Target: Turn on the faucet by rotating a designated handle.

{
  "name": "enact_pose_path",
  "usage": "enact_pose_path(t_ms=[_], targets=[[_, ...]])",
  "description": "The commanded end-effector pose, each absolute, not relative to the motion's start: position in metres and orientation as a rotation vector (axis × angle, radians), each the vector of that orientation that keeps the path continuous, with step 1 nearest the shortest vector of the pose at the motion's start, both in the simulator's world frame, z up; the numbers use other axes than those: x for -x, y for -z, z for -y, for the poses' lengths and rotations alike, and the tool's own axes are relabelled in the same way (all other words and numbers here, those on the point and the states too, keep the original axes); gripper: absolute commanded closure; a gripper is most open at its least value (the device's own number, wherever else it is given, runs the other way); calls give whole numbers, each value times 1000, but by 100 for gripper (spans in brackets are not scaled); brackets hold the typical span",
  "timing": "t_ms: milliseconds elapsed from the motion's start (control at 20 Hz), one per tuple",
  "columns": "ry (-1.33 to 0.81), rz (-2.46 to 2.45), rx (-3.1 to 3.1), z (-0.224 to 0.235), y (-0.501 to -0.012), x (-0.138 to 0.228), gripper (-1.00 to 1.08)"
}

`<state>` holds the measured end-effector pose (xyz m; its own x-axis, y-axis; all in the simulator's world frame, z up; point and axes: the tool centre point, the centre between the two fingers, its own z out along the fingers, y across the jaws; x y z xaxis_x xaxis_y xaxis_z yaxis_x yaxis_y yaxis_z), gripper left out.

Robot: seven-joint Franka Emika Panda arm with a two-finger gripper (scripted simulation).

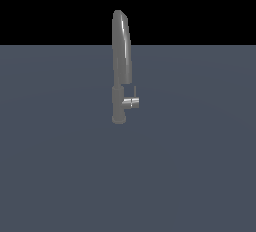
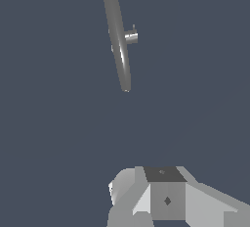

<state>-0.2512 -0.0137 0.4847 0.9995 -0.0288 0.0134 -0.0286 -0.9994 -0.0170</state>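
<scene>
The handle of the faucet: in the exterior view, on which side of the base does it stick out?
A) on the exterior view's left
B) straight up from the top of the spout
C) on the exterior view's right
C: the silver handle projects from the short base of the faucet toward the exterior view's right, with its thin rod pointing up beside the spout.

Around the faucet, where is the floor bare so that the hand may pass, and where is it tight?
The grey floor is bare on every side of the faucet. Widest free patches: in front of its base, and on the exterior view's left. Only tight spot: the exterior view's right of the base, where the handle sticks out. The hand is far from it in the wrist view.
</scene>
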Motion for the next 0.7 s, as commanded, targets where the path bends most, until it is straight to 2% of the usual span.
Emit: enact_pose_path(t_ms=[0,650], targets=[[21,-45,3124,14,-485,251,108],[-66,-117,3076,11,-480,228,108]])
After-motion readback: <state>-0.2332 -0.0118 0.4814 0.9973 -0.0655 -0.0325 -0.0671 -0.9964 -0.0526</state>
